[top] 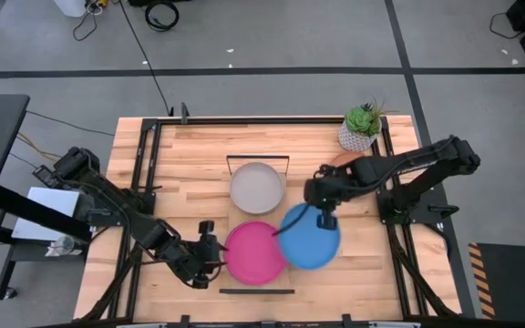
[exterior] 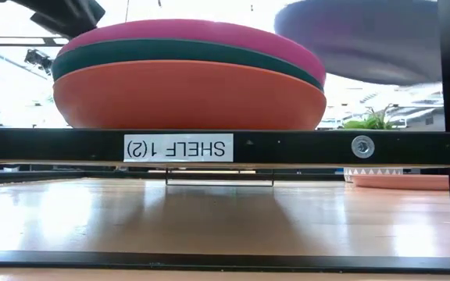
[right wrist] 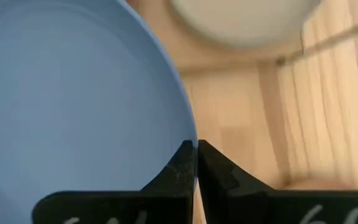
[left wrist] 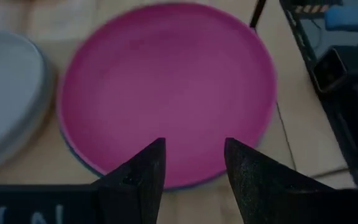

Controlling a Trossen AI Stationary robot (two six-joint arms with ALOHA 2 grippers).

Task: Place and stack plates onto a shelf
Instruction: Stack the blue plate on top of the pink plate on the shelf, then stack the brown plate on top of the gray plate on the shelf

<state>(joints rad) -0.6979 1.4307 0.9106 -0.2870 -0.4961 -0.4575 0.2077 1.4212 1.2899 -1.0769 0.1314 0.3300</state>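
One readable label: white sticker on the shelf's black front bar, low view, printed "SHELF 1(2)" but upside down. Faint white marks on both wrist mounts, probably lettering, not legible. Nothing else readable.

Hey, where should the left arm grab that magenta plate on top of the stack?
Pinch the magenta plate at its thin raised rim on the side facing the open left end effector; it lies flat atop the stack, so only the edge offers grip.
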